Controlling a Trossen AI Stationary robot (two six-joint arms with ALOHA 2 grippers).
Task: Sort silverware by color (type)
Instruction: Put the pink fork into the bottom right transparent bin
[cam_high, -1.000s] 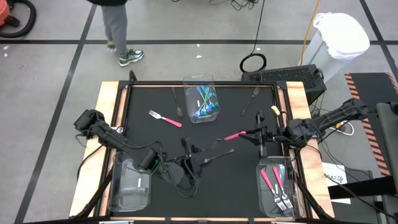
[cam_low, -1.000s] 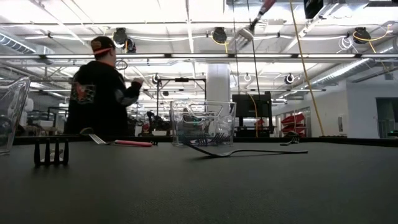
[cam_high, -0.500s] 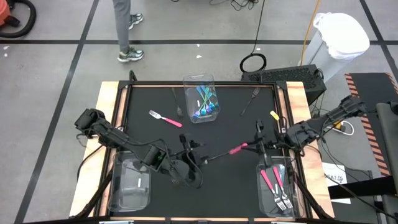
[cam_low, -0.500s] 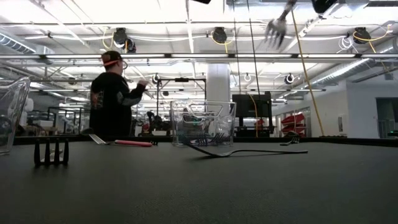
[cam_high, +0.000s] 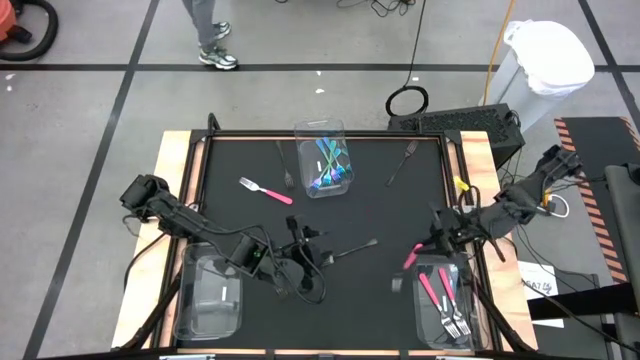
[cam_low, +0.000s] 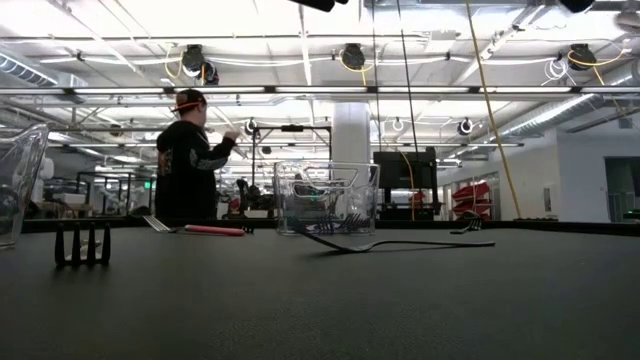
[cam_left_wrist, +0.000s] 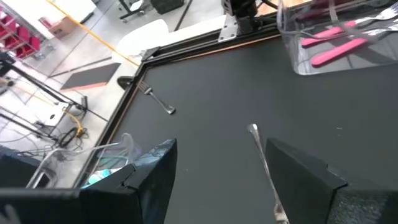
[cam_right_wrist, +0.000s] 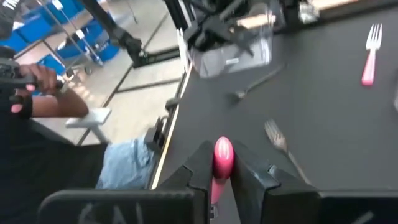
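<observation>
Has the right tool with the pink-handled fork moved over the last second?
Yes. In the high view the right tool, shut on the pink-handled fork, has moved from mid-table toward the clear plastic bin of pink forks at the near right corner.

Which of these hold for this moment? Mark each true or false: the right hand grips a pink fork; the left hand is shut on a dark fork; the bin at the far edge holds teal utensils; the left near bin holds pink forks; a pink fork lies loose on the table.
1. The right hand grips a pink fork. True.
2. The left hand is shut on a dark fork. False: it is open, and the fork lies on the table.
3. The far bin holds teal utensils. True.
4. The left near bin holds pink forks. False: they are in the right near bin.
5. A loose pink fork lies on the table. True.
</observation>
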